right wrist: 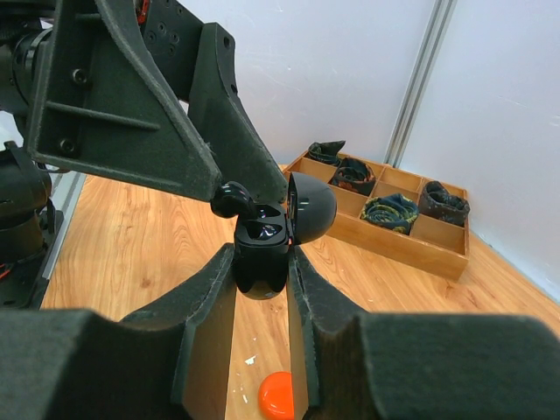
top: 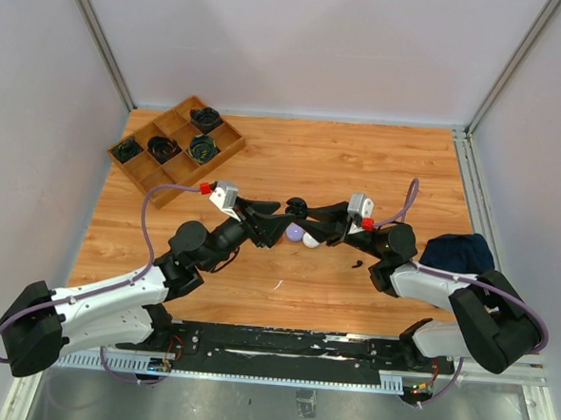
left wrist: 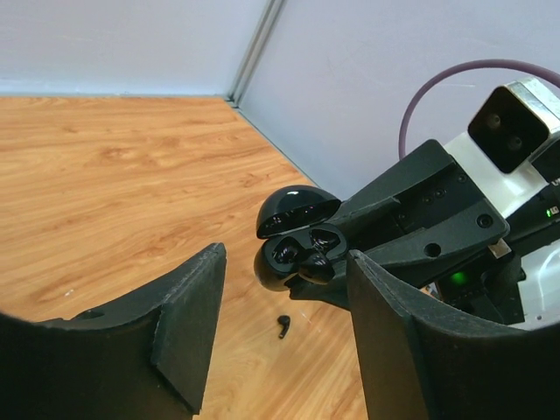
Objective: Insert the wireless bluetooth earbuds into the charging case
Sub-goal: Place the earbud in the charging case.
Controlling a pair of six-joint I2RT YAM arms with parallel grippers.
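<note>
top external shows me the wooden tray (top: 175,146) in the far-left corner. my left gripper (top: 282,222) hangs about midway between the left and right edges, fingers spread wide, gripping nothing. just right of it the black charging case (right wrist: 261,262) is up off the wood, lid open, clamped between the fingers of my right gripper (top: 313,222). a black earbud (right wrist: 232,199) sits at its mouth. a loose earbud (left wrist: 283,325) lies on the tabletop nearer the near edge.
</note>
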